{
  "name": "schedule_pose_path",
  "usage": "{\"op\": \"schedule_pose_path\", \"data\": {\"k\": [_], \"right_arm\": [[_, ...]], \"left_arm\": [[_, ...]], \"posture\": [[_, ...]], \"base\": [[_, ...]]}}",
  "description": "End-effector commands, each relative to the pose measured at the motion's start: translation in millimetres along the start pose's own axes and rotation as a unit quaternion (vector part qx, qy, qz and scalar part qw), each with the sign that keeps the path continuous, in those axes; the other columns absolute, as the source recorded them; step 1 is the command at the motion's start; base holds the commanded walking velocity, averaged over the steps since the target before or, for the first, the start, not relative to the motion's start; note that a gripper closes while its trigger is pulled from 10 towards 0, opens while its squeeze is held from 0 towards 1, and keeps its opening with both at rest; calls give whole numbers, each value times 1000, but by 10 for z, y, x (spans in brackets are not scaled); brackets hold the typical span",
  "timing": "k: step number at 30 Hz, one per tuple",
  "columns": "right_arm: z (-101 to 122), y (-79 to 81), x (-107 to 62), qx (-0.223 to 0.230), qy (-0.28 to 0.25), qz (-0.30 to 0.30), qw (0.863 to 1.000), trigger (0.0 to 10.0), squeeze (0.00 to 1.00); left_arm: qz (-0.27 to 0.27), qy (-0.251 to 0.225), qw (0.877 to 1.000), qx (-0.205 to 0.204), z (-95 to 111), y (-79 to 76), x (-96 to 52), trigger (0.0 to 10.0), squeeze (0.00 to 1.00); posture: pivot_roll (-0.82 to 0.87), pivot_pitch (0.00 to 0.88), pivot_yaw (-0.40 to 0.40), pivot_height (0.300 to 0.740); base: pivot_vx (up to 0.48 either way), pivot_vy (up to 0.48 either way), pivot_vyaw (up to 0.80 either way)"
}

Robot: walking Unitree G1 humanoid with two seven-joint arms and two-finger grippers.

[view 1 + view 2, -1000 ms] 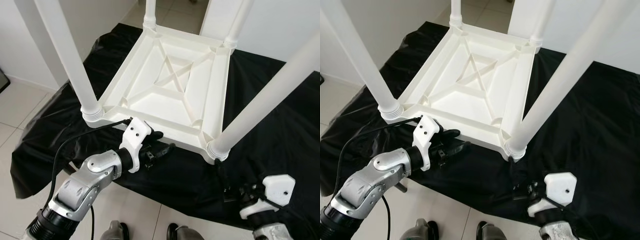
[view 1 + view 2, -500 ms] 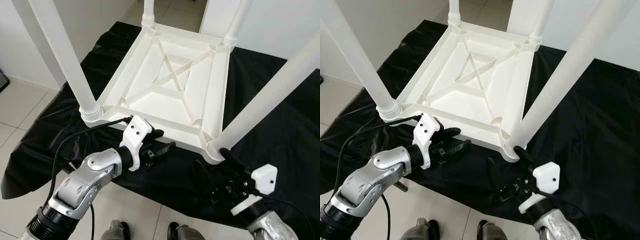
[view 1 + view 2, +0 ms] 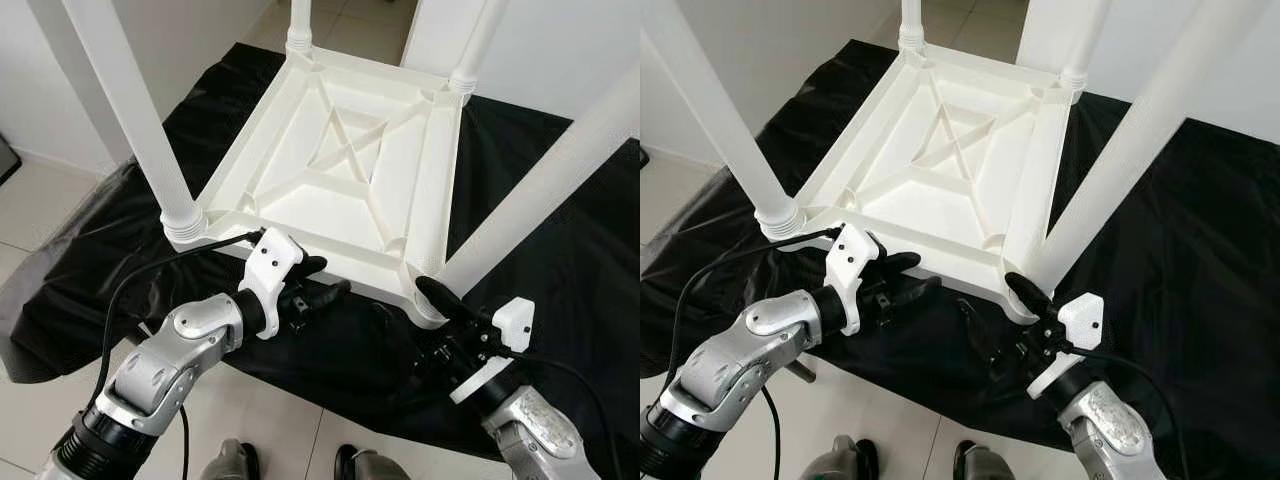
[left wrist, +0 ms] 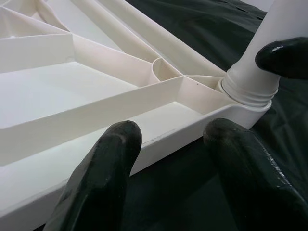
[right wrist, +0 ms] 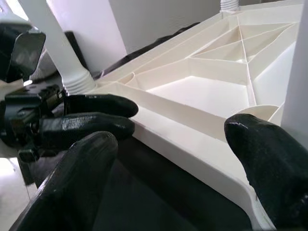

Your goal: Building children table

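A white plastic children's table [image 3: 330, 215] lies upside down on a black cloth [image 3: 560, 260], its four legs pointing up. My left gripper [image 3: 320, 281] is open at the table's near rim [image 4: 159, 139], one finger above the rim's level and one below. My right gripper [image 3: 412, 310] is open wide at the near-right corner, its upper fingertip [image 3: 435, 293] by the base of the near-right leg [image 3: 540, 190]. In the right wrist view the rim [image 5: 192, 139] runs between its fingers [image 5: 72, 183], with the left gripper [image 5: 91, 115] beyond.
The near-left leg [image 3: 130, 110] rises just left of my left arm. Two far legs [image 3: 300, 20] stand at the back. The cloth hangs over the support's near edge above the pale tile floor [image 3: 40, 210]. My feet [image 3: 235, 462] are at the bottom. White walls stand behind.
My right gripper has moved forward and left to the table's near-right corner. The left gripper has stayed at the near rim.
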State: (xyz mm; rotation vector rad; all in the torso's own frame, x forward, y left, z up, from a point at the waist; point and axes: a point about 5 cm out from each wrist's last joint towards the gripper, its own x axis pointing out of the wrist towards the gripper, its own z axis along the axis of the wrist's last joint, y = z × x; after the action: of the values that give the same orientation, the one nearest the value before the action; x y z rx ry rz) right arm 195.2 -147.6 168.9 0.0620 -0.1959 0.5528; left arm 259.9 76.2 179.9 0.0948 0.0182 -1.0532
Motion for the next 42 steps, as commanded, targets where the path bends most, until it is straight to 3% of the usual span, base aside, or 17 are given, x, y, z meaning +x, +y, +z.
{"op": "schedule_pose_path", "data": {"k": [1, 8, 9, 10, 13, 22, 26, 32, 34, 42], "right_arm": [[-65, -9, -37, 7, 9, -28, 1000, 10000, 0], [-72, 37, -160, 12, 9, -77, 997, 10000, 0], [-44, -14, -293, 3, 7, -143, 990, 10000, 0], [-31, -42, -343, -6, 6, -167, 986, 10000, 0], [6, -106, -409, -36, 3, -198, 980, 10000, 0], [40, -232, -419, -49, -7, -229, 972, 10000, 0], [109, -365, -489, -89, -20, -299, 950, 10000, 0], [90, -332, -432, -88, -19, -277, 957, 10000, 0], [56, -192, -262, -59, -19, -200, 978, 10000, 0], [57, -172, -154, -49, -23, -166, 985, 10000, 0]], "left_arm": [[-67, -2, 998, 3, 9, -73, 13, 10000, 0], [-74, -2, 997, 4, 20, -66, 30, 10000, 0], [-87, -2, 996, 2, 17, -77, 58, 10000, 0], [-92, -1, 996, 2, 16, -83, 71, 10000, 0], [-99, -1, 995, 2, 15, -90, 91, 10000, 0], [-109, -4, 994, 4, 33, -93, 133, 10000, 0], [-105, -6, 994, 7, 46, -79, 128, 10000, 0], [-100, -6, 995, 6, 36, -81, 131, 10000, 0], [-96, -6, 995, 12, 29, -72, 140, 10000, 0], [-97, -5, 995, 19, 30, -82, 145, 10000, 0]], "posture": [[2, 191, -31, 740], [-21, 198, -14, 740], [-42, 202, -2, 740], [-42, 202, -2, 740], [-68, 208, 13, 740], [-72, 207, 14, 740], [-61, 204, 4, 740], [-57, 199, -2, 740], [-39, 189, -17, 740], [-29, 180, -25, 740]], "base": [[0, 0, 0], [0, 0, 0], [0, 0, 0], [0, 0, 0], [0, 0, 0], [0, 0, 0], [0, 0, 0], [0, 0, 0], [0, 0, 0], [0, 0, 0]]}}
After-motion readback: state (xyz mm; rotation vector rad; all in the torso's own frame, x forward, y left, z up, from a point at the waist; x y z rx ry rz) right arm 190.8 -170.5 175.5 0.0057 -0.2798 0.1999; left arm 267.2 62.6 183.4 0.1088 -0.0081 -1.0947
